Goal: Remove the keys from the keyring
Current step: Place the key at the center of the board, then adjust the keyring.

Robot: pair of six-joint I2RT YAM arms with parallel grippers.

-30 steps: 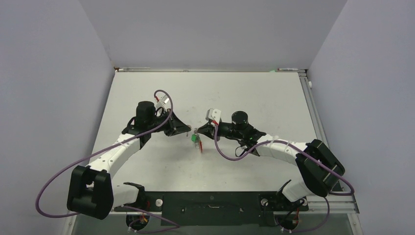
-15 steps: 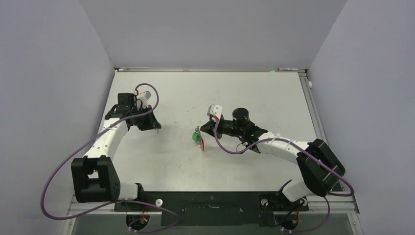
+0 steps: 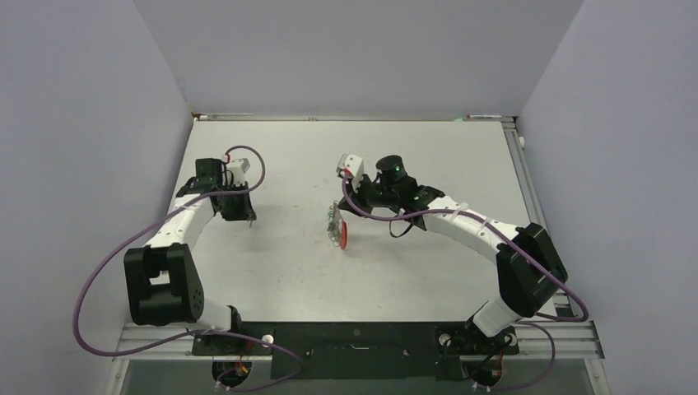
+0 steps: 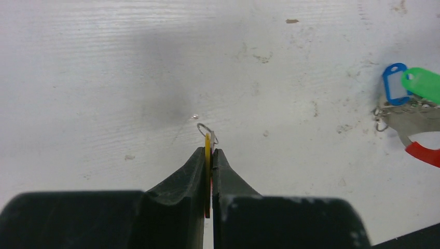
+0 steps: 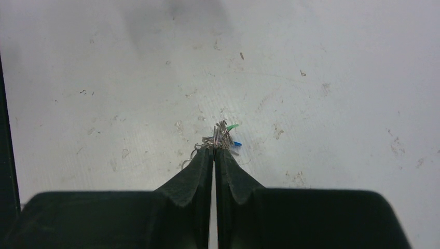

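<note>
The keyring [image 3: 334,220], carrying its red strap [image 3: 342,235], a green-tagged key [image 4: 425,83] and a blue-tagged key [image 4: 393,85], is over the middle of the worktop [image 3: 288,156] in the right gripper [image 5: 214,151], whose jaws are pinched tight on its metal loop. Well apart to the left, the left gripper [image 4: 209,151] clamps 1 yellow-tagged key [image 4: 207,142] between closed jaws.

My left arm [image 3: 188,224] and right arm [image 3: 477,232] wear white shells between blocky black joints. A purple cable [image 3: 90,284] loops along each. In the wrist views, my fingers [image 4: 193,174] are matte black wedges tapering to thin tips.
</note>
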